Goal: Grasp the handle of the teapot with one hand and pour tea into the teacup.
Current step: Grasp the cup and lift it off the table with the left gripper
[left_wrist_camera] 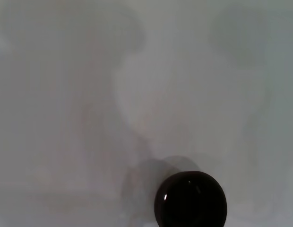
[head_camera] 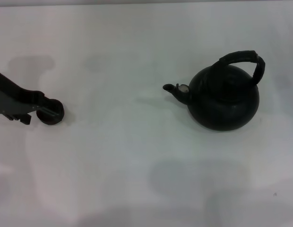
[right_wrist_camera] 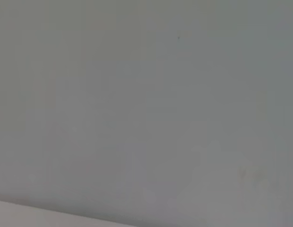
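The large black teapot (head_camera: 224, 101) stands upright on the right of the white table, its short spout (head_camera: 176, 89) pointing left. Its black ribbed handle (head_camera: 241, 57) arches over the top, and nothing touches it. The small dark teacup (head_camera: 54, 113) sits far left. My left gripper (head_camera: 42, 112) reaches in from the left edge and is right at the cup, partly over its rim. The cup also shows in the left wrist view (left_wrist_camera: 190, 199), close to the camera. My right gripper is out of view; its wrist view shows only table.
The white table (head_camera: 123, 156) stretches bare between the cup and the teapot. Faint shadows lie on it at the front middle and back left. The table's far edge runs along the top of the head view.
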Robot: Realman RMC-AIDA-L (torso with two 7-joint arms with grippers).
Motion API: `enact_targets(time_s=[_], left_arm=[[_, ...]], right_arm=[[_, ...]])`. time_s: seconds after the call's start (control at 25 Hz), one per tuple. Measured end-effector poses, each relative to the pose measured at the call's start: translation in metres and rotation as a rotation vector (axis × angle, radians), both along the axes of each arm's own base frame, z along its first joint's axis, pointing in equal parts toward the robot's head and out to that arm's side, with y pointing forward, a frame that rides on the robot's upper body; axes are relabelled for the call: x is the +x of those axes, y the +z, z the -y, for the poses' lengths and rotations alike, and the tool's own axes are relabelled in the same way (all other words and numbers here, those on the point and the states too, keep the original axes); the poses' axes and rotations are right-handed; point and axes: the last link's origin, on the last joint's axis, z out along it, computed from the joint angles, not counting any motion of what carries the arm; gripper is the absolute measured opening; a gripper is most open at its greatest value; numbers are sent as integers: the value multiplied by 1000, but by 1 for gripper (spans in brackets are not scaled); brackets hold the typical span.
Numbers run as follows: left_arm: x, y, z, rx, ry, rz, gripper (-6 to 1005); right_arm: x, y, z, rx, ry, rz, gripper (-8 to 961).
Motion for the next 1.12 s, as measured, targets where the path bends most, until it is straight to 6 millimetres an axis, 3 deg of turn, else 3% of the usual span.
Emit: enact_targets(time_s=[1.12], left_arm=[[-10, -33, -19, -2, -6, -40, 887]], right_arm=[[-7, 3, -4, 12, 40, 2, 667]])
